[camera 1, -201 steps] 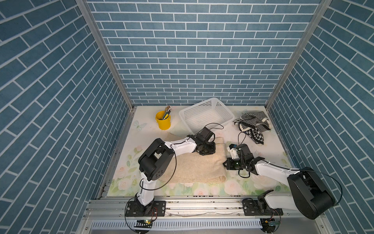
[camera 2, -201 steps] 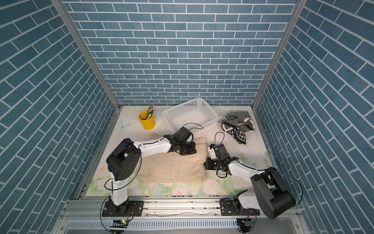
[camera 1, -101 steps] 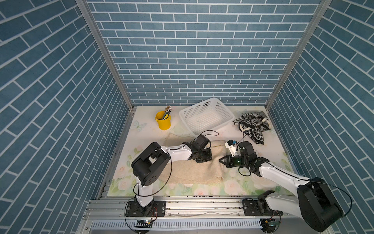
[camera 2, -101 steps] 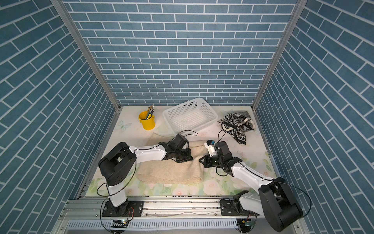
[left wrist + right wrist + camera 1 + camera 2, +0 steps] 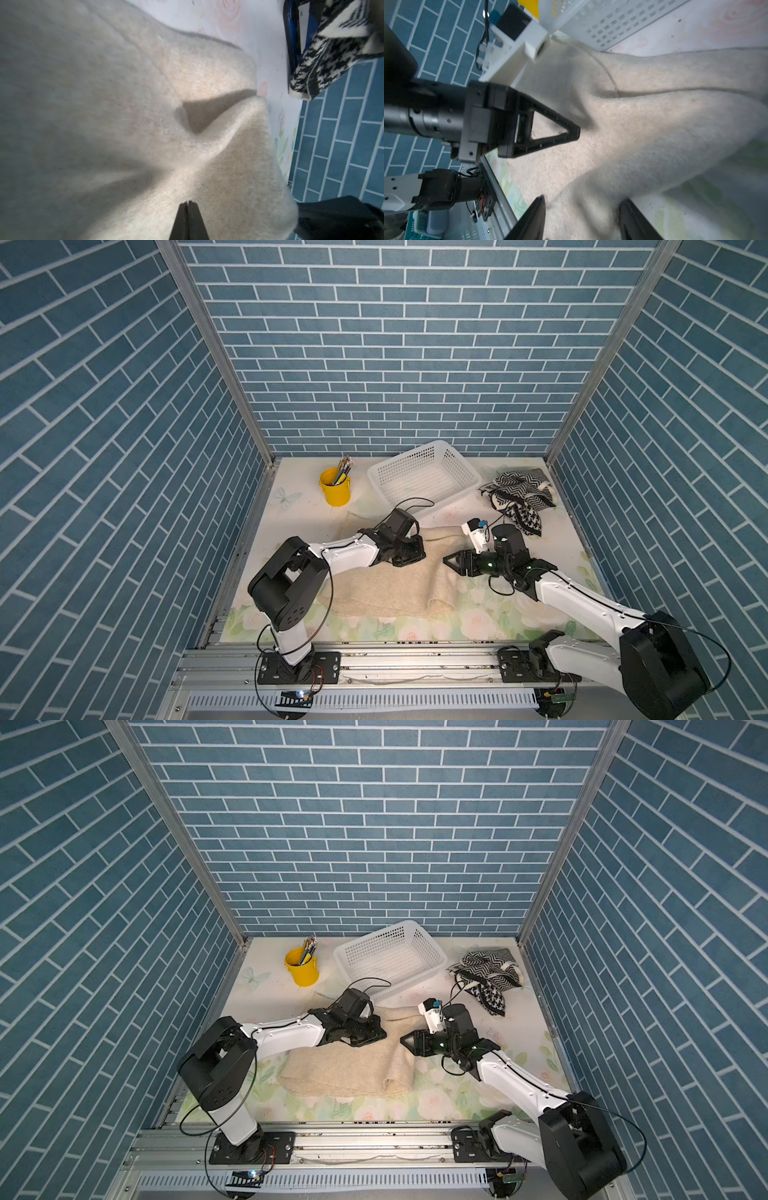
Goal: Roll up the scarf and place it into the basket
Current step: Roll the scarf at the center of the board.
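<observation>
Blue brick walls enclose a floral table (image 5: 478, 614). In both top views, scarf (image 5: 386, 589) lies beneath the left gripper (image 5: 415, 561), basket (image 5: 415, 464) beyond it. Left wrist: shut jaws pinch scarf. Right wrist: right gripper (image 5: 583, 199) gapes astride a fold; probably best to grip low, roll evenly.

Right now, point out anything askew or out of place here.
The beige scarf lies bunched and unrolled, puckered at the shut left claw. The white basket sits skewed to the walls. A black-and-white cloth lies crumpled at far right.
</observation>
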Motion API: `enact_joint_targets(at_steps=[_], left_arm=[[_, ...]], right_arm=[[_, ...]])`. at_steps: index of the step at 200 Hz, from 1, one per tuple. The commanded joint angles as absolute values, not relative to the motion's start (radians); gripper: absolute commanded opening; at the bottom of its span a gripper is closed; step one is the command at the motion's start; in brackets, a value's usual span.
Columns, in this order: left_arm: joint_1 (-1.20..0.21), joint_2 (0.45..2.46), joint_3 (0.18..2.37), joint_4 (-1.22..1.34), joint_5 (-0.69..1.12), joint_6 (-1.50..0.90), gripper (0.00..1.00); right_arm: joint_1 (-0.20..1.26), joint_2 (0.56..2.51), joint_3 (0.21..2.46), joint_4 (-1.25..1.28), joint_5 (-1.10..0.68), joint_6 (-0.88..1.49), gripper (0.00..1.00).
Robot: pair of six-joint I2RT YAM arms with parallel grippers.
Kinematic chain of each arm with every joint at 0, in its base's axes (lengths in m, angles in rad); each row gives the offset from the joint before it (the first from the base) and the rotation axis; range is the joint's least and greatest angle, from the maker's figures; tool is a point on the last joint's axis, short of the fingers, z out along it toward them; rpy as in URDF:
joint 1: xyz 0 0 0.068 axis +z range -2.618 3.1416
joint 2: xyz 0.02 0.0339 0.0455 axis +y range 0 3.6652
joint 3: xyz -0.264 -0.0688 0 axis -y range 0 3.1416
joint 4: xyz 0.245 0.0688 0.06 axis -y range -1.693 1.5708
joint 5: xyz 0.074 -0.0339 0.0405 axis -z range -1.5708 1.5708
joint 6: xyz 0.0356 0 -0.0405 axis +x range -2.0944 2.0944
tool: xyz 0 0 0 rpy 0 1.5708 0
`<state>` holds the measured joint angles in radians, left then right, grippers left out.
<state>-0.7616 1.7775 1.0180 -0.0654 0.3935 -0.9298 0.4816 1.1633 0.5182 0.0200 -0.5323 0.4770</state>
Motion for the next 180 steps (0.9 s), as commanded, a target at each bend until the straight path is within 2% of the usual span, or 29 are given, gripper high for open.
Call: enact_joint_targets(at_steps=[1,36,77,92,114,130,137,180], left_arm=[[-0.792,1.802,1.061,-0.067,0.418,-0.908,0.0],[-0.83,1.822,1.1,-0.099,0.415,-0.897,0.0],[-0.889,1.825,1.135,-0.157,0.418,-0.881,0.0],[-0.905,1.837,1.131,-0.165,0.436,-0.888,0.0],[-0.927,1.851,1.119,-0.189,0.436,-0.9,0.0],[-0.947,1.854,1.106,-0.177,0.442,-0.906,0.0],[-0.951,1.865,1.107,-0.175,0.448,-0.906,0.0],[-0.992,1.967,1.162,-0.099,0.554,-0.913,0.0]], right_arm=[[0.448,1.167,0.499,-0.054,-0.45,0.513,0.59],[0.347,1.112,0.438,-0.189,-0.238,0.557,0.57],[0.265,1.07,0.379,-0.19,-0.209,0.554,0.53],[0.254,1.137,0.377,-0.142,-0.222,0.536,0.43],[0.251,1.211,0.384,-0.065,-0.261,0.521,0.14],[0.251,1.244,0.394,-0.02,-0.296,0.509,0.03],[0.251,1.261,0.396,-0.003,-0.317,0.504,0.0],[0.252,1.346,0.405,0.081,-0.415,0.483,0.0]])
